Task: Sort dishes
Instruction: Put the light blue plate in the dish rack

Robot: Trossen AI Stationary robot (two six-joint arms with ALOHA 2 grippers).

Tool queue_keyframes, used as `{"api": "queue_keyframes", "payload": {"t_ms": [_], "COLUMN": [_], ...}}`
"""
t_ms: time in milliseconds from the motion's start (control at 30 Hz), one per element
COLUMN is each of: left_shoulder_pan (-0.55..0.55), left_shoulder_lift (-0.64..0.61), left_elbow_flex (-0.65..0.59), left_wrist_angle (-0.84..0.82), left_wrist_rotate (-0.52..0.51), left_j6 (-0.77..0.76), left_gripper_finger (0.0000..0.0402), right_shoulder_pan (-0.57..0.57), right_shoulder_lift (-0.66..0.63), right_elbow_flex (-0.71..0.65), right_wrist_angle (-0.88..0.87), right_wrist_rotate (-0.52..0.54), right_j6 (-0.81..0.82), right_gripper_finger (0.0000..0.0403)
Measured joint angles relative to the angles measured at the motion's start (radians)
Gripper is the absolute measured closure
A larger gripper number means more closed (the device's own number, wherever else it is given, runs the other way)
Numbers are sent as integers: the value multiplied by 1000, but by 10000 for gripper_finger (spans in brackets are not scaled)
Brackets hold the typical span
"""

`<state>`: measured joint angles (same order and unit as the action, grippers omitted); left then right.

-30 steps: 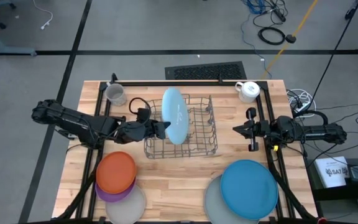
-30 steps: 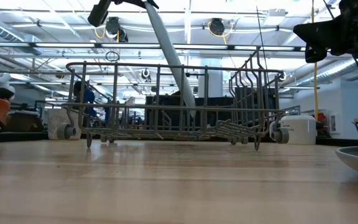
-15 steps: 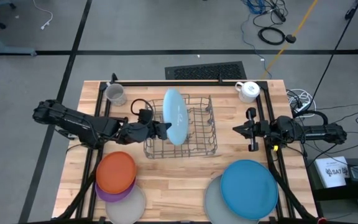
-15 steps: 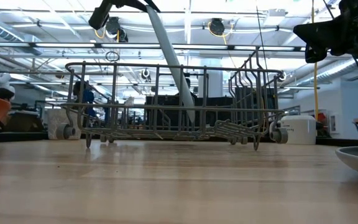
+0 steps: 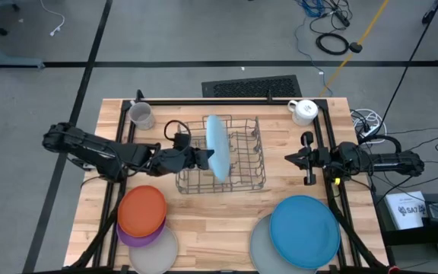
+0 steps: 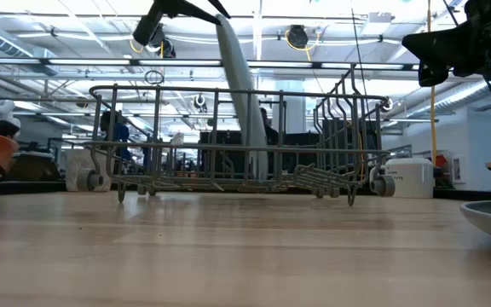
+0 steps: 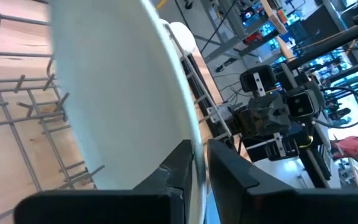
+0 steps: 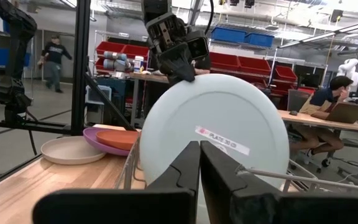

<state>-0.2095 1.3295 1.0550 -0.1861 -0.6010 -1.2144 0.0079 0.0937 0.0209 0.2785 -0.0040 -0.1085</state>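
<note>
A light blue plate (image 5: 217, 148) stands on edge in the wire dish rack (image 5: 242, 179), its top leaning toward the table's left; it also shows in the low view (image 6: 239, 94) and the right wrist view (image 8: 216, 134). My left gripper (image 5: 204, 158) is opening on its rim. My right gripper (image 5: 293, 158) is shut and empty, off the rack's right side. An orange plate (image 5: 141, 209) lies on a purple plate (image 5: 134, 237) and a whitish plate (image 5: 158, 250) at the front left. A darker blue plate (image 5: 304, 230) lies on a grey plate (image 5: 258, 245) at the front right. My left gripper has the plate's upper rim (image 7: 193, 134) between its two fingers (image 7: 180, 163), one on each face. The fingers come from the table's left, high above the rack (image 6: 216, 7). The plate is tilted, and its lower edge (image 6: 258, 162) sits down inside the rack.
A grey mug (image 5: 141, 116) stands at the far left and a white mug (image 5: 304, 111) at the far right. Bare wood lies between the rack and the plate stacks. People show in the room beyond the table.
My left gripper has moved a little toward the table's right and has begun to open on the rim. The light blue plate has tipped more upright: its top has swung to the right while its lower edge has stayed in the rack.
</note>
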Motion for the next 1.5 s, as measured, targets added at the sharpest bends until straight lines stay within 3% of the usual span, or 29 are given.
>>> {"api": "queue_keyframes", "payload": {"t_ms": [700, 967, 1233, 1500], "left_shoulder_pan": [68, 78, 85, 85], "left_shoulder_lift": [22, 26, 26, 26], "left_elbow_flex": [0, 0, 0, 0], "left_wrist_angle": [177, 237, 303, 427], "left_wrist_rotate": [100, 115, 203, 365], "left_j6": [135, 209, 310, 452], "left_gripper_finger": [346, 273, 188, 169], "right_shoulder_pan": [0, 0, 0, 0], "right_shoulder_lift": [0, 0, 0, 0], "right_elbow_flex": [0, 0, 0, 0], "right_wrist_angle": [0, 0, -1, -1], "right_wrist_rotate": [0, 0, 0, 0], "right_j6": [0, 0, 0, 1], "right_gripper_finger": [394, 394, 394, 394]}}
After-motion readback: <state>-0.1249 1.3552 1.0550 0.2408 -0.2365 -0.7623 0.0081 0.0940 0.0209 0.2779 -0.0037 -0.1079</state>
